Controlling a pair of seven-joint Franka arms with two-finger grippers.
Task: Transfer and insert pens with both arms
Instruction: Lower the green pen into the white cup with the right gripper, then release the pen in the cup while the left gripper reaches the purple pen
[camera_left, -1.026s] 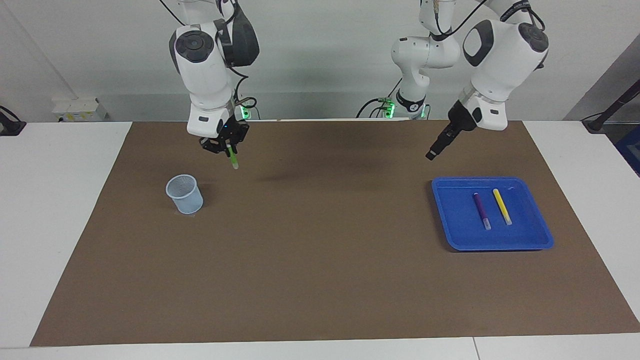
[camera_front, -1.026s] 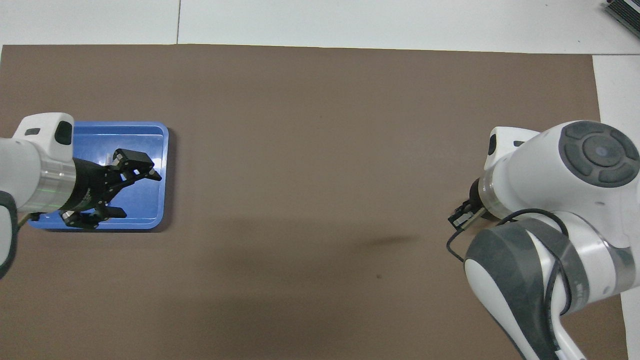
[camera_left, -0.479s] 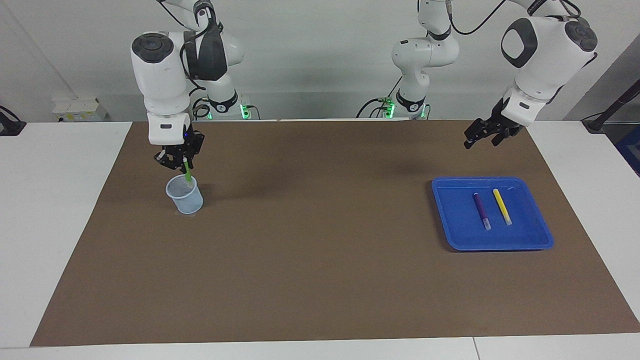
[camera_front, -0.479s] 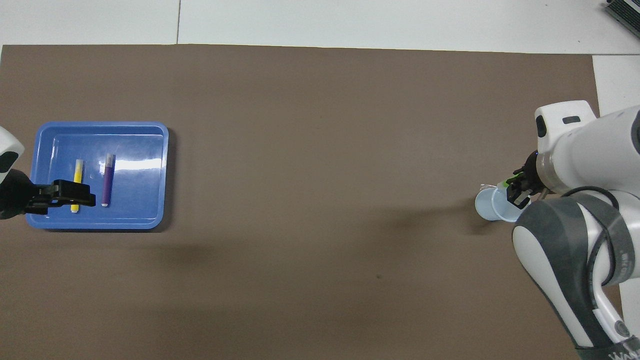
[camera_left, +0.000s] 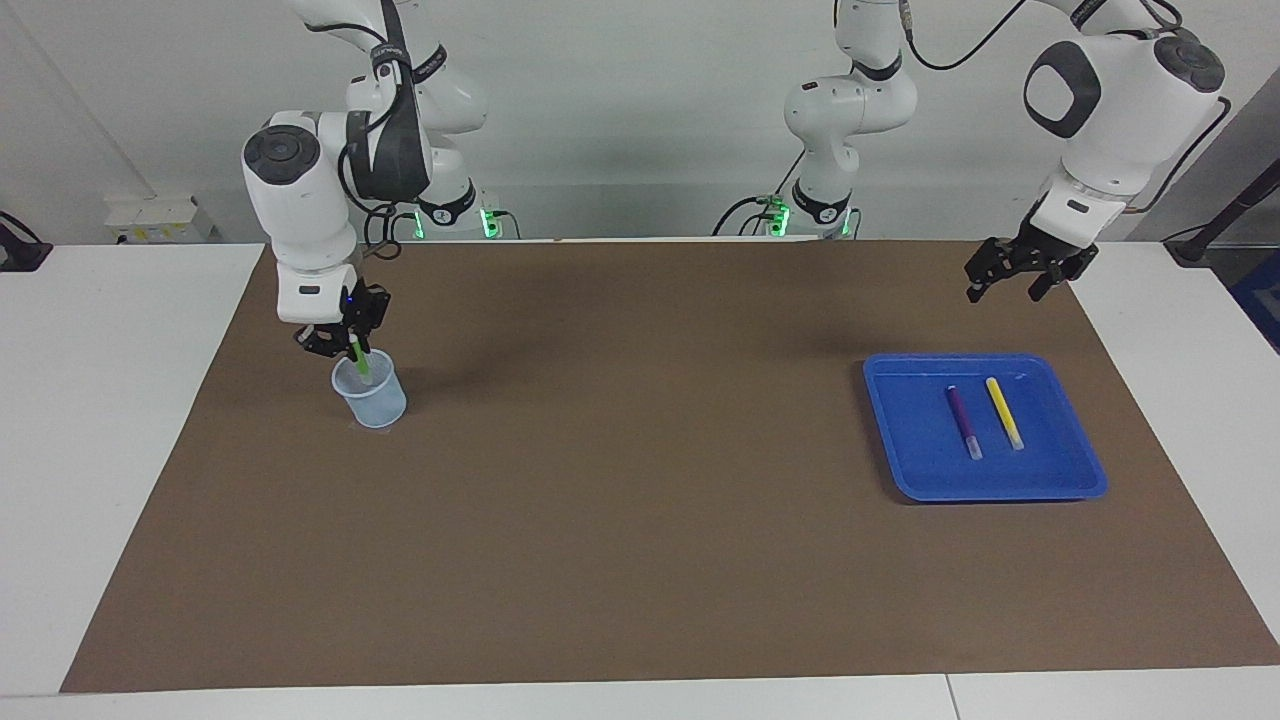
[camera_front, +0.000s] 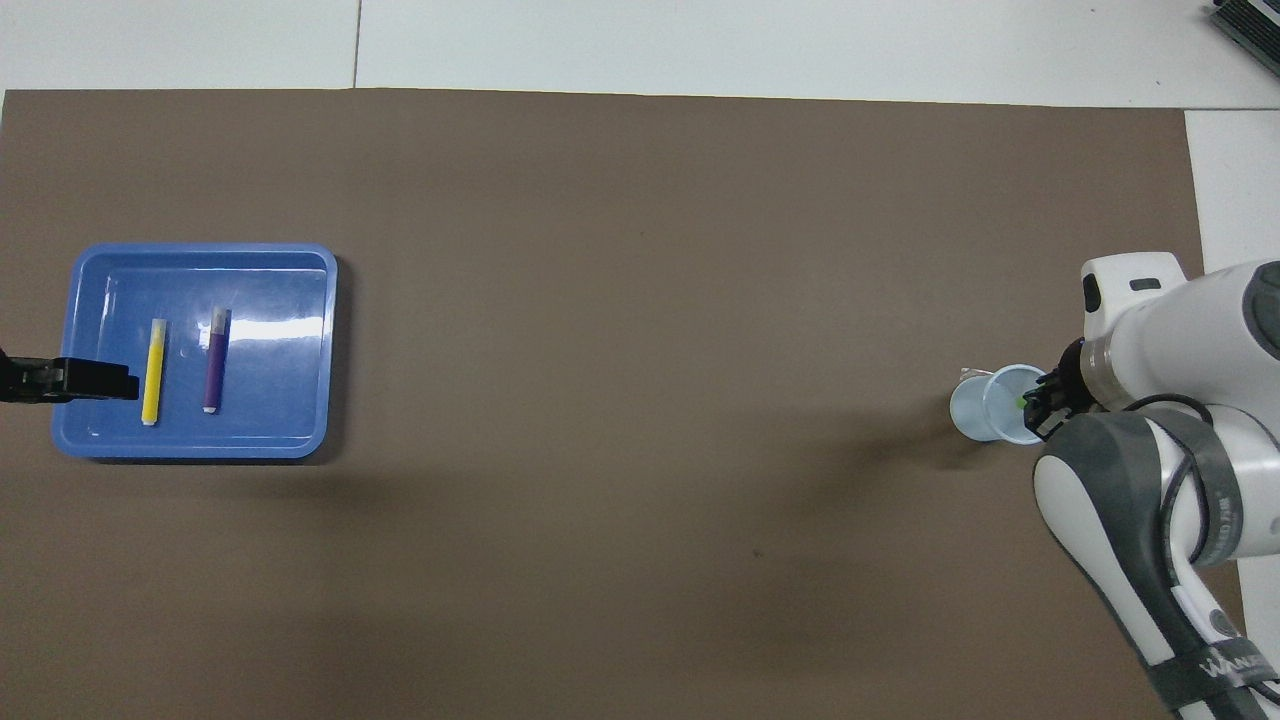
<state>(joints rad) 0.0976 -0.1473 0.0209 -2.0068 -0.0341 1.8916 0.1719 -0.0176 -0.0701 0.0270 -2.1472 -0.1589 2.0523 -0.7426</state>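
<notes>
Your right pincer (camera_left: 340, 341) is clamped on the slim green marker pen (camera_left: 358, 360), tip already inside the pale translucent plastic cup (camera_left: 370, 390) at the right arm's end of the bench, ready for release. Your left pincer (camera_left: 1022, 272) hangs apart above the blue plastic tray (camera_left: 905, 440), where the purple pen (camera_left: 963, 421) and yellow pen (camera_left: 1004, 412) lie waiting.

Table (camera_left: 120, 400): white top, showing at both ends and along the edge farthest from the robots.
Mat (camera_left: 640, 520): brown sheet covering most of the table.
Tray (camera_left: 1085, 470): blue, shallow, flat on the mat toward the left arm's end.
Cup (camera_left: 375, 400): pale translucent, upright on the mat toward the right arm's end, well apart from the tray.
</notes>
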